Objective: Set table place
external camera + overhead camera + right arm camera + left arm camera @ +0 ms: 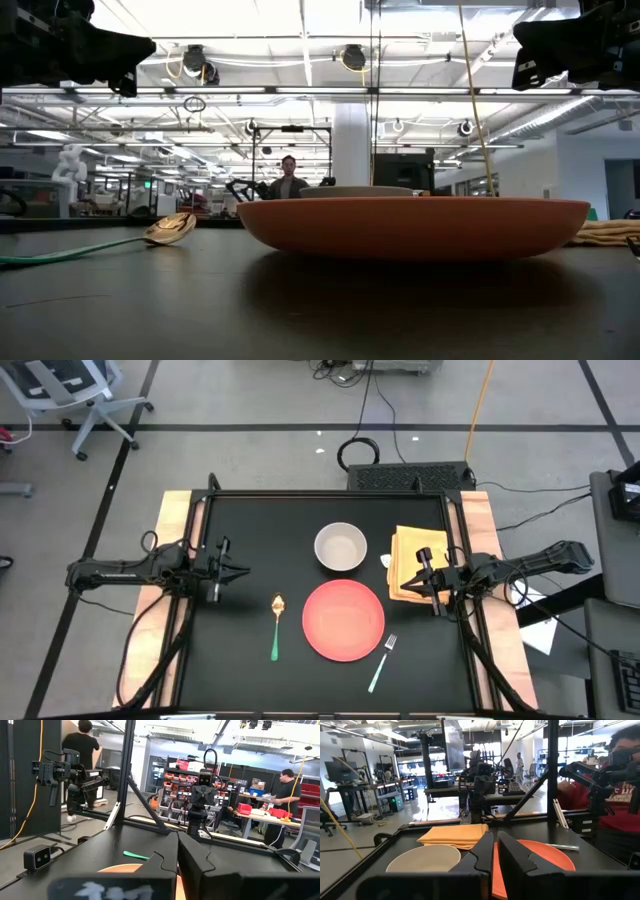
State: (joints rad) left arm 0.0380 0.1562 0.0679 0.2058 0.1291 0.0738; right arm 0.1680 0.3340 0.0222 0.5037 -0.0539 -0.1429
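On the black table point(250, 680) lie a red plate point(344, 620), a white bowl point(340, 547) behind it, a folded yellow napkin point(410, 560) at the right, a gold spoon with a green handle point(276, 625) left of the plate and a fork with a whitish handle point(382, 662) at its right. My left gripper point(242, 571) hovers at the table's left side, shut and empty. My right gripper point(418, 574) hovers over the napkin's near part, shut and empty. The plate also shows in the left wrist view point(545, 857).
Wooden strips point(172, 540) run along the table's left and right sides. A small camera point(39, 857) stands on the table's near edge. People stand in the room beyond the table. Bare table lies near the front edge and at the far left.
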